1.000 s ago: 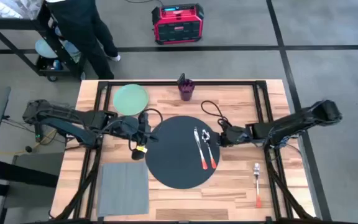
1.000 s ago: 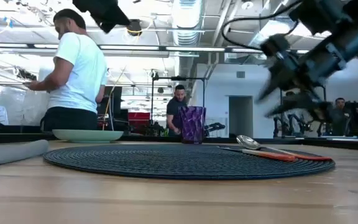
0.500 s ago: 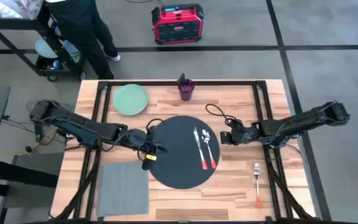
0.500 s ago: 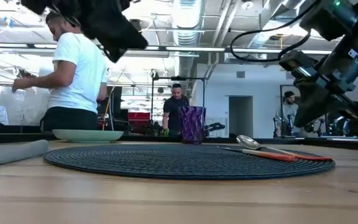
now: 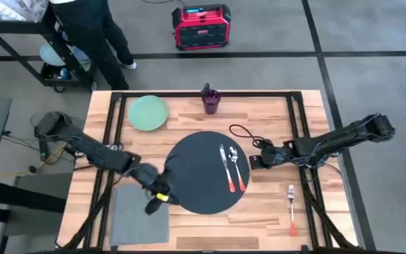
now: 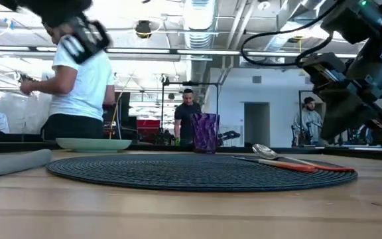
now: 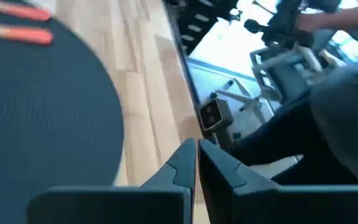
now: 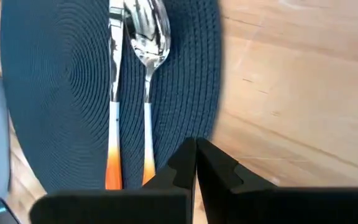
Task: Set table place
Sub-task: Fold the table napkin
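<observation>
You are looking straight down on a light wooden table with a black rail frame. Clock directions below take the dark round mat, the place being set, as the dial centre; it lies in the middle of the table.

At about eight o'clock, a grey napkin lies flat near the table's front left corner, just beside the mat. Your left gripper hangs at the mat's rim, between mat and napkin; its fingers are pressed together and carry nothing. It looks placed to reach for the napkin, though that is only a guess.

At eleven o'clock, a pale green plate sits by the far left corner, apart from the mat and with nothing on it.

At twelve o'clock stands a purple cup; something dark sits behind it, but you cannot tell what.

On the mat's right half, a knife and a spoon with orange handles lie side by side.

At three o'clock, your right gripper waits just off the mat's edge, fingers closed together and empty.

At four o'clock, a fork with an orange handle lies on bare wood, well apart from the mat.
</observation>
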### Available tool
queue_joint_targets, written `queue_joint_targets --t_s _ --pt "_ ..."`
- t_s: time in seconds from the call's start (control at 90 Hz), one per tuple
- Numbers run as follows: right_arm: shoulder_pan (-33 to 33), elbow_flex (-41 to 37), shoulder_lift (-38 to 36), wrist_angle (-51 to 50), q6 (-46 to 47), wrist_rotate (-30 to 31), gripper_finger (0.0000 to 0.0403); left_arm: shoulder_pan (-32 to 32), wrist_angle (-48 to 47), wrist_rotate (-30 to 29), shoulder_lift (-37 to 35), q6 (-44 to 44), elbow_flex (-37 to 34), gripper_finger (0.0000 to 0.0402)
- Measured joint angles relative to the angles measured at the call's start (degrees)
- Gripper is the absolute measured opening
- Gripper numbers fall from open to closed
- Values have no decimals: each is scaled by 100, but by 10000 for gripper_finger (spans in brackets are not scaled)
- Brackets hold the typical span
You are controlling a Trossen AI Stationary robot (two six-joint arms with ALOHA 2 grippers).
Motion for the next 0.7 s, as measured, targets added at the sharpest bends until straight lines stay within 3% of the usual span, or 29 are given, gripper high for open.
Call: queue_joint_targets --t_s 0.144,0.233,0.5,0.7 --pt "-22 0 -84 39 -456 -183 6 -688 -1148 -898 -30 -649 -2 0" --pt "-92 0 -82 10 -570 -334 20 -910 -1251 -1060 138 -690 0 0" --pt "-256 0 -71 2 -775 -672 75 -721 -1285 -823 1029 -1733 243 0" --pt "-251 0 -71 -13 -854 -763 88 -353 -1355 86 2020 -2076 856 0"
